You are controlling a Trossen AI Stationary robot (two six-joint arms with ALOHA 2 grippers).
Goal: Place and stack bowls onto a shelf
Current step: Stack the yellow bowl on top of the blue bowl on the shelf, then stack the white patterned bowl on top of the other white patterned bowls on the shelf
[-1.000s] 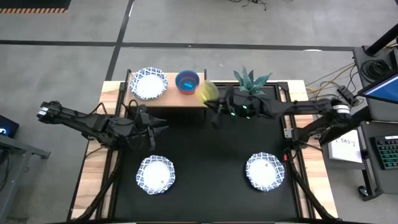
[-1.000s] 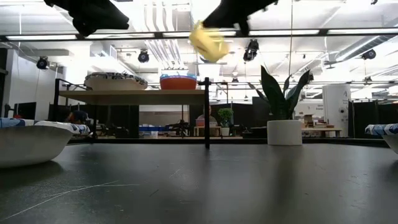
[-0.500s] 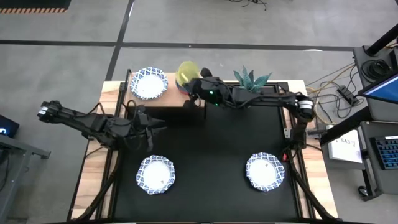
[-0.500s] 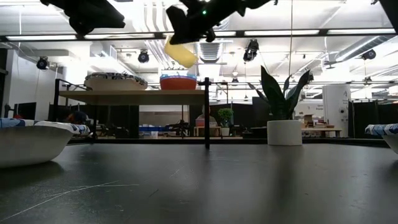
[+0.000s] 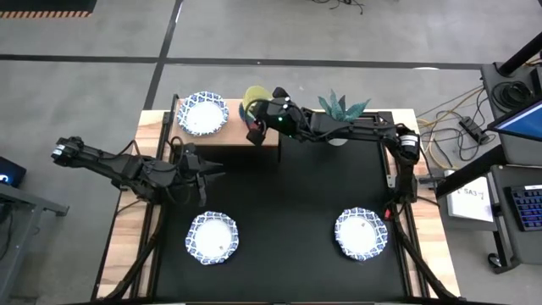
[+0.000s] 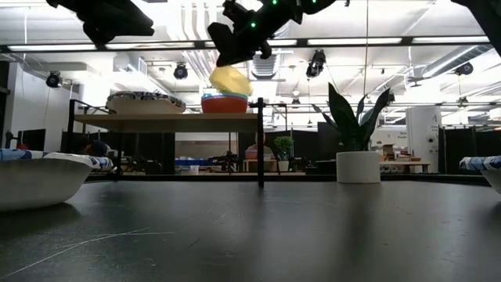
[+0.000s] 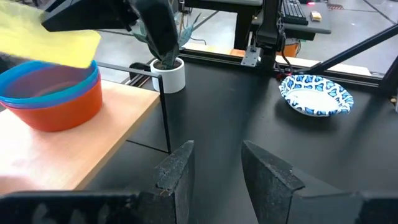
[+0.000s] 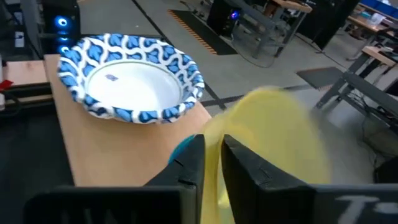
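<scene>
My right gripper (image 6: 235,48) is shut on the yellow-green bowl (image 6: 229,79) and holds it just above the red bowl (image 6: 225,103), which has a purple-blue bowl (image 7: 46,78) nested in it. That stack stands on the right part of the wooden shelf (image 5: 222,135). A blue-rimmed white bowl (image 5: 203,113) sits on the shelf's left part. Two more blue-rimmed bowls (image 5: 212,237) (image 5: 362,233) rest on the black table. My left gripper (image 7: 217,168) is open and hovers over the table near the shelf's near edge, touching nothing. My right gripper pinches the yellow-green bowl's rim (image 8: 214,155) between its two fingers, the bowl's wall running up between them. The fingers reach in from the table's right, slanting down. The bowl is lifted clear and hangs tilted below the fingers, over the red bowl.
A small white pot with a green plant (image 5: 339,114) stands just right of the shelf, under my right arm. The shelf's thin black legs (image 6: 260,149) stand on the table's far part. Bare black tabletop (image 5: 288,203) lies between the two near bowls.
My right gripper has carried the yellow-green bowl from beside the shelf's right end toward the table's left, over the shelf, and then lowered it close above the red bowl. The bowl has tipped flatter on the way.
</scene>
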